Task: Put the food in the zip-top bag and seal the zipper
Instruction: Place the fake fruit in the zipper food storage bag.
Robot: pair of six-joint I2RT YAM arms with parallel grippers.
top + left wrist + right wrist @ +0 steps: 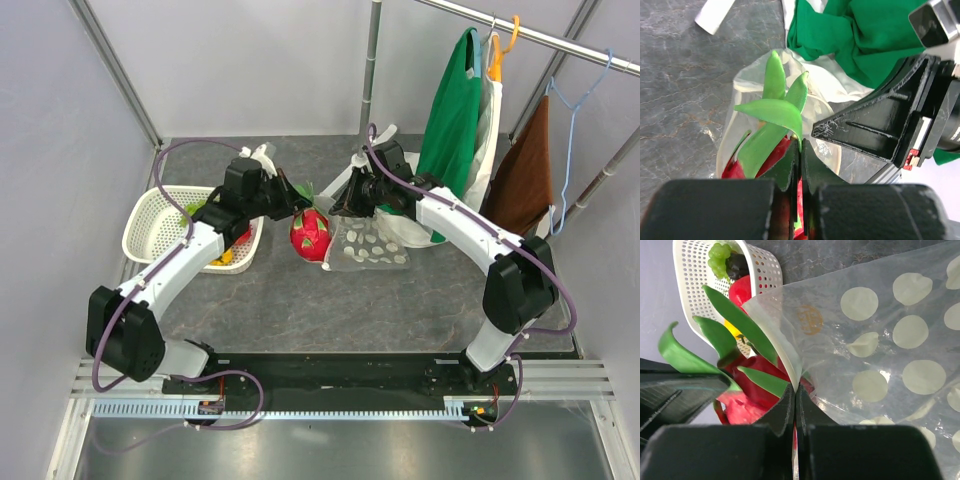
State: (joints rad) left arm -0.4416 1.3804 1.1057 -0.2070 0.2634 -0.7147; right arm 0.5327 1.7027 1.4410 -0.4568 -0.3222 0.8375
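Observation:
A red toy fruit (311,232) with green leaf tips hangs just left of the zip-top bag's (375,245) mouth. My left gripper (293,200) is shut on one of its green leaves (771,112), with the red body (730,169) below the jaws. My right gripper (347,208) is shut on the bag's open rim, holding the pale zipper edge (784,347) up beside the fruit (745,390). The dotted clear bag (880,340) spreads right on the table. More food, green grapes (720,255) and yellow and red pieces, lies in the white basket (160,205).
The perforated white basket (695,280) stands at the left. A green garment (455,110) and a brown cloth (525,170) hang from a rail at the back right, close behind my right arm. A metal post (372,60) rises at the back.

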